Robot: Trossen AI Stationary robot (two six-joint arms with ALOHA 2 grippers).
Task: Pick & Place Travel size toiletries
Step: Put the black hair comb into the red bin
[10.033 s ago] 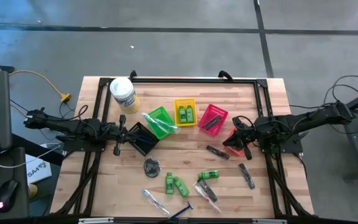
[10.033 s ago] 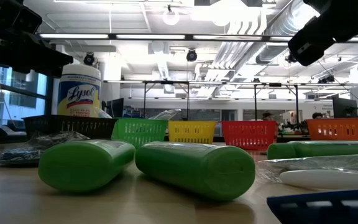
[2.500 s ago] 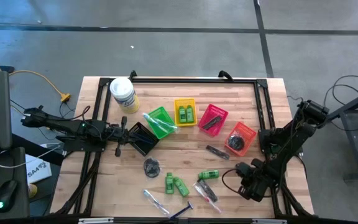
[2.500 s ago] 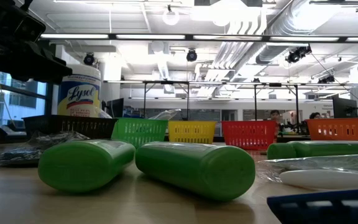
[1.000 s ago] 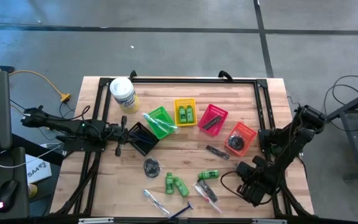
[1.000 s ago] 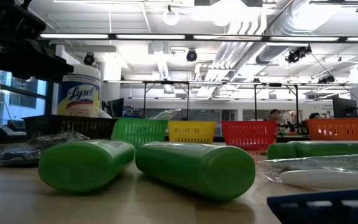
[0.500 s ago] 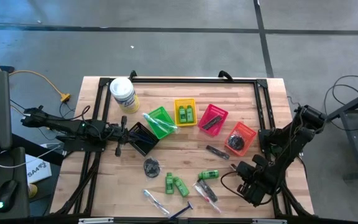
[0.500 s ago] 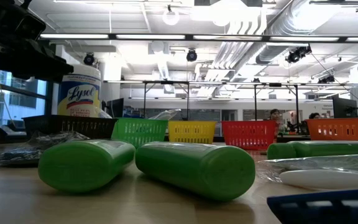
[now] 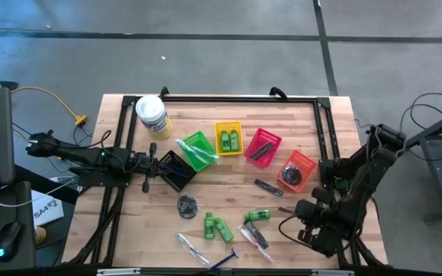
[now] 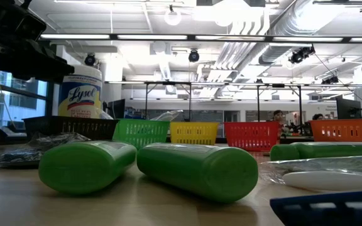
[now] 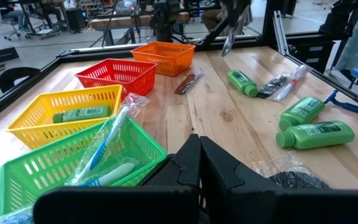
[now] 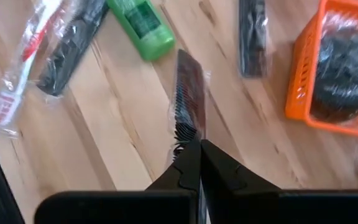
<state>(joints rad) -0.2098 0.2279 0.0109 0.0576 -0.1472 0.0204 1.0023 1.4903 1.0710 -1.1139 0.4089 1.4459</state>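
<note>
My right gripper (image 12: pixel 194 144) is over the table's near right part (image 9: pixel 307 218), shut on a black comb in a clear wrapper (image 12: pixel 188 93). Loose items lie on the wood: green mini bottles (image 9: pixel 215 226) (image 9: pixel 258 215), another wrapped comb (image 9: pixel 268 187), wrapped toothbrushes (image 9: pixel 190 247), a blue razor (image 9: pixel 225 261) and a dark coiled bundle (image 9: pixel 187 204). My left gripper (image 11: pixel 197 149) waits shut beside the black basket (image 9: pixel 176 170) at the left. My right gripper pinches the comb's near end (image 12: pixel 184 132) between its two fingers. The comb runs on in line with the fingers, past their tips. It is lifted clear of the wood, and in the left wrist view it hangs tilted in the air (image 11: pixel 230 34).
Green (image 9: pixel 197 149), yellow (image 9: pixel 229 137), red (image 9: pixel 262 146) and orange (image 9: pixel 297 170) baskets stand in a row across the middle; the orange one holds a dark bundle. A white tub (image 9: pixel 151 115) stands at the far left corner. A black frame rail (image 9: pixel 327 146) runs along the right edge.
My right arm has moved from the orange basket toward the table's near edge and picked up the comb. The left arm and the other loose items have kept still.
</note>
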